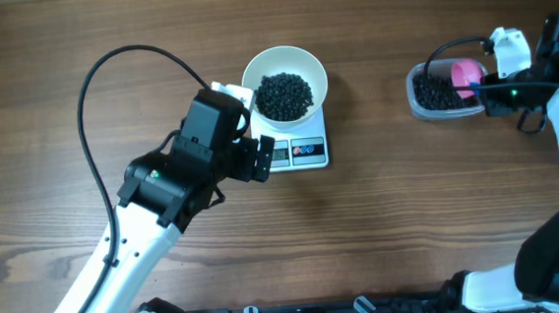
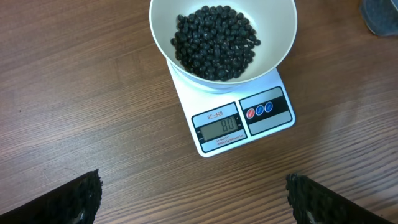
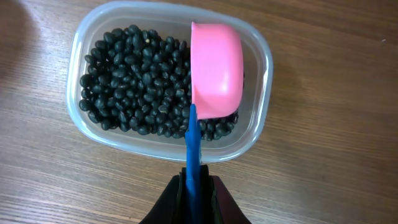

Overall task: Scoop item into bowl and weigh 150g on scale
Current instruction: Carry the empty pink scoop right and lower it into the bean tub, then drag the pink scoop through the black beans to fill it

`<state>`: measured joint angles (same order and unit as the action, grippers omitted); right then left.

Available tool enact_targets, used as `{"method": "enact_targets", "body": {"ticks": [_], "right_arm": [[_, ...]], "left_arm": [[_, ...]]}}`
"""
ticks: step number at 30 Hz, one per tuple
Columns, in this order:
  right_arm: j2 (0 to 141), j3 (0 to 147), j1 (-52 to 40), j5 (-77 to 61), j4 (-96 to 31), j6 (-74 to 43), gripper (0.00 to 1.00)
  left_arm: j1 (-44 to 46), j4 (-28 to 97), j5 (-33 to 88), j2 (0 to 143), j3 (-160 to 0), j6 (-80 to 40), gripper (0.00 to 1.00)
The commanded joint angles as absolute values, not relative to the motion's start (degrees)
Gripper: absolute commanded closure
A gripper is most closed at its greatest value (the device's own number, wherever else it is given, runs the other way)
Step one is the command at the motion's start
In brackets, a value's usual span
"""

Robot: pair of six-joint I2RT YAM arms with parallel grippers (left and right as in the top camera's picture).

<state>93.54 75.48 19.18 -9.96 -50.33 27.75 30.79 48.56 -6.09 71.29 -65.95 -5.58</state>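
Overhead and left wrist above scale (image 1: 304, 153)

Blk pellets (image 2: 214, 43), wht bowl (image 2: 281, 30), pink scoop (image 3: 216, 68)

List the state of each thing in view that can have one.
bowl, on the scale, holding pellets
scale, switched on, display reads 80
tub, open, partly filled with pellets
scoop, in the tub, gripped by its blue handle
right pincer, shut on the scoop's handle
left pincer, open, empty, above the table by the scale

Clear tub (image 3: 247, 135), pink scoop (image 3: 216, 68), wooden table (image 3: 336, 155)
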Motion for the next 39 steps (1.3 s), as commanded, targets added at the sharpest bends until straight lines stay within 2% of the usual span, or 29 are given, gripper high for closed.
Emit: {"method": "enact_targets", "body": {"ticks": [1, 6, 17, 29, 39], "right_arm": [[95.3, 75.7, 18.9, -11.0, -50.2, 28.3, 0.96], [95.5, 75.7, 18.0, -17.0, -50.1, 28.4, 0.96], [97.7, 75.7, 17.2, -18.0, -50.2, 27.0, 0.96], [98.0, 75.7, 17.2, -33.3, -50.2, 26.8, 0.96], [97.9, 75.7, 17.4, -35.8, -50.5, 26.8, 0.96]], "left_arm": [[30.6, 48.4, -5.5, 71.4, -65.7, -4.8, 0.00], [30.6, 48.4, -5.5, 71.4, -65.7, -4.8, 0.00], [30.6, 48.4, -5.5, 71.4, -65.7, -4.8, 0.00], [30.6, 48.4, -5.5, 71.4, -65.7, -4.8, 0.00], [30.6, 48.4, -5.5, 71.4, -65.7, -4.8, 0.00]]}}
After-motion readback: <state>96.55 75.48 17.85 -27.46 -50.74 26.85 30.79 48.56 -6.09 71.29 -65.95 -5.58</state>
